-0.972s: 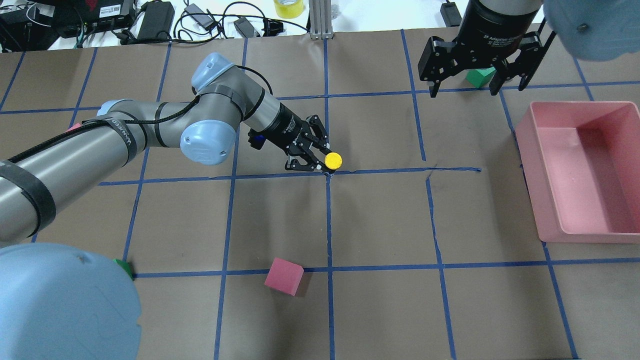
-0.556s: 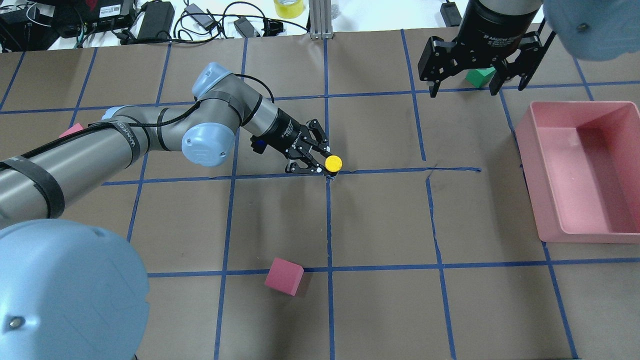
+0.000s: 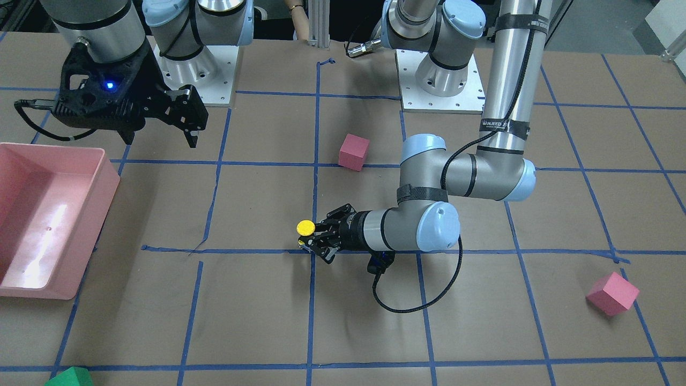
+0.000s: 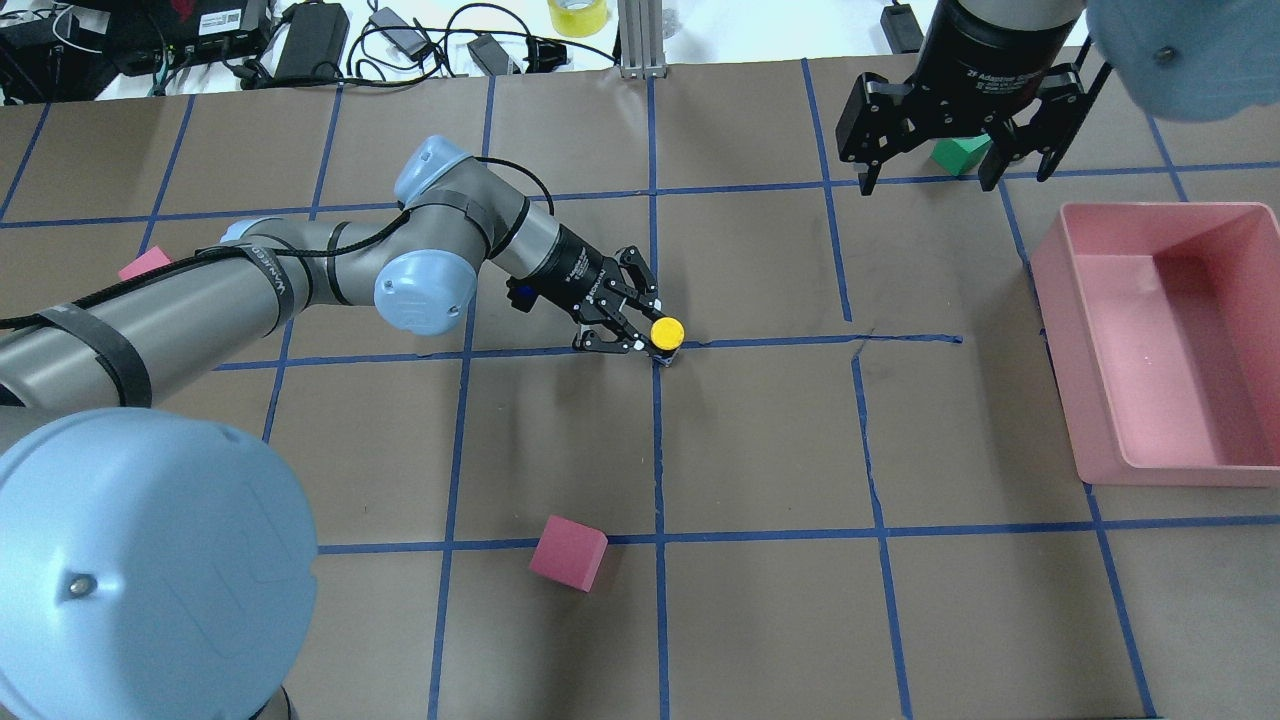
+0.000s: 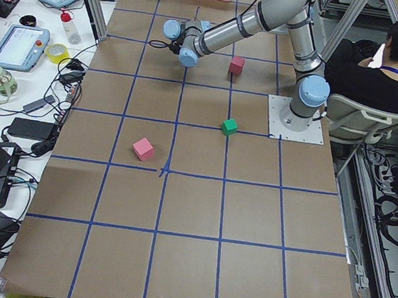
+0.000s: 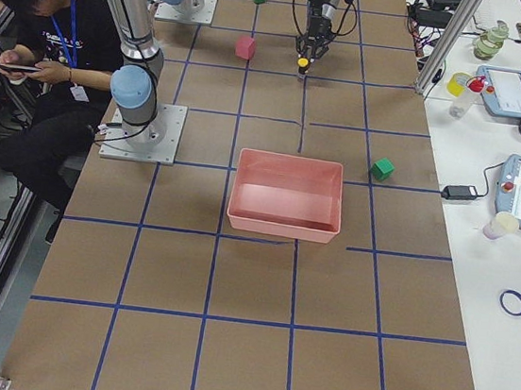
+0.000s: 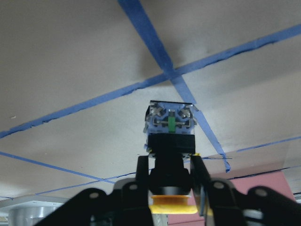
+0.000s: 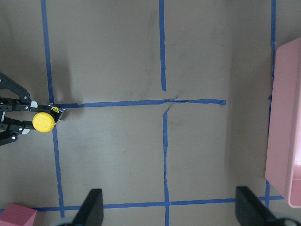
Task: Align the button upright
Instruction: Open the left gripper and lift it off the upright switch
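Button (image 4: 667,331) | cap up, base down | pinched in left end effector (image 4: 648,326)

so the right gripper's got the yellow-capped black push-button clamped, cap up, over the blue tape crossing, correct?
Not the right one. The left gripper is shut on the yellow-capped black push-button, cap up, over the blue tape crossing; the overhead view shows it. The right gripper hangs open and empty, high above the table.
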### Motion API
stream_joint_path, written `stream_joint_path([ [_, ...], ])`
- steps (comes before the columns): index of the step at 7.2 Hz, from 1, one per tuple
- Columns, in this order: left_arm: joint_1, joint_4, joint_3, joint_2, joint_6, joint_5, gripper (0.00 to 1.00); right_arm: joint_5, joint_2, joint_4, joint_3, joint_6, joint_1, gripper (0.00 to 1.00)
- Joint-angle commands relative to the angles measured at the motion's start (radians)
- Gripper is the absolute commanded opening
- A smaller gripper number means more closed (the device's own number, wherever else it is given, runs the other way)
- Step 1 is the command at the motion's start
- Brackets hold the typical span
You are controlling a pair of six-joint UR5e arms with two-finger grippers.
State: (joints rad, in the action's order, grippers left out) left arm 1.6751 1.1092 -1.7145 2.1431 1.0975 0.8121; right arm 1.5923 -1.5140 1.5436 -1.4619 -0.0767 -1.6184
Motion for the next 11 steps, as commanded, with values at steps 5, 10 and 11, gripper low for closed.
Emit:
stream_joint_path([
  [5,-0.008,0.017,0.139,-0.083,-0.159,0.161,1.0,0.0,0.0,0.0,0.0,0.002,0.0,1.0],
  [10,-0.005,0.258,0.15,-0.415,-0.865,0.598,1.0,0.0,0.0,0.0,0.0,0.003,0.0,1.0],
  [11,-0.008,0.291,0.157,-0.477,-0.98,0.658,1.0,0.0,0.0,0.0,-0.002,0.002,0.0,1.0],
])
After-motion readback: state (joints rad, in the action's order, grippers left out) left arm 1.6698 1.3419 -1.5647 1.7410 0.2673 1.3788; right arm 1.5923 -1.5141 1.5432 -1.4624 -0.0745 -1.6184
